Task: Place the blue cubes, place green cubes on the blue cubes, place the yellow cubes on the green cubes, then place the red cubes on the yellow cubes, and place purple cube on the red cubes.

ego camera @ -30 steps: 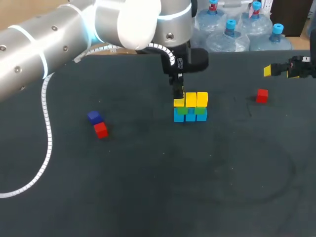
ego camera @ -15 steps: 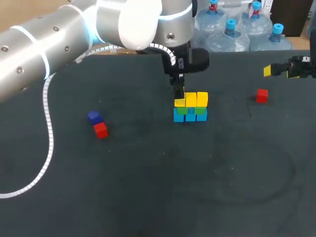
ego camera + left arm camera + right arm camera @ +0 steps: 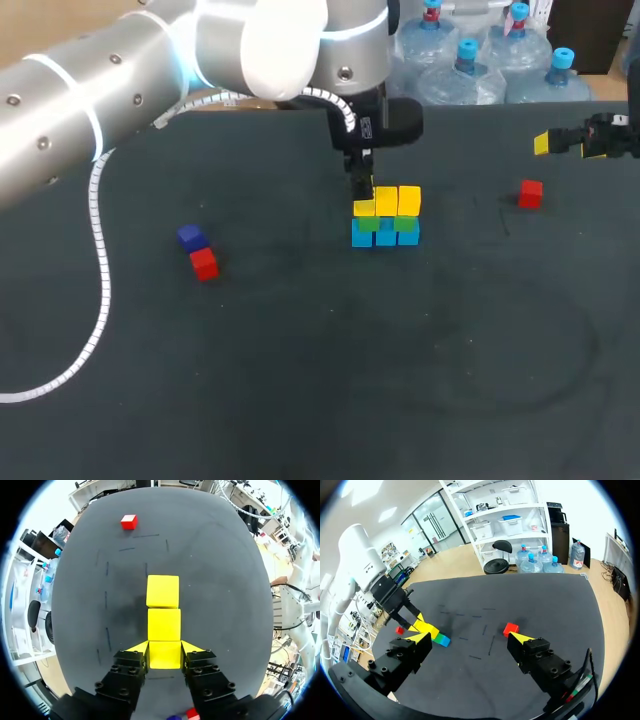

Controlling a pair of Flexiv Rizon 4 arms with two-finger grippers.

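A: Yellow little cube [image 3: 164, 654], where is it?
B: On the end of the stack in the middle of the dark bench [image 3: 300, 380], in a row with two more yellow cubes [image 3: 164, 624]. Green cubes [image 3: 385, 225] lie under them, and light blue cubes [image 3: 385, 238] at the bottom.
A: Who holds it?
B: The left jaws pinch it from both sides.
A: And the right jaws?
B: Wide open, holding nothing, near one small red cube [image 3: 530, 193]. Far on the other side, another red cube [image 3: 204, 263] lies just beside a dark blue-purple cube [image 3: 191, 237].
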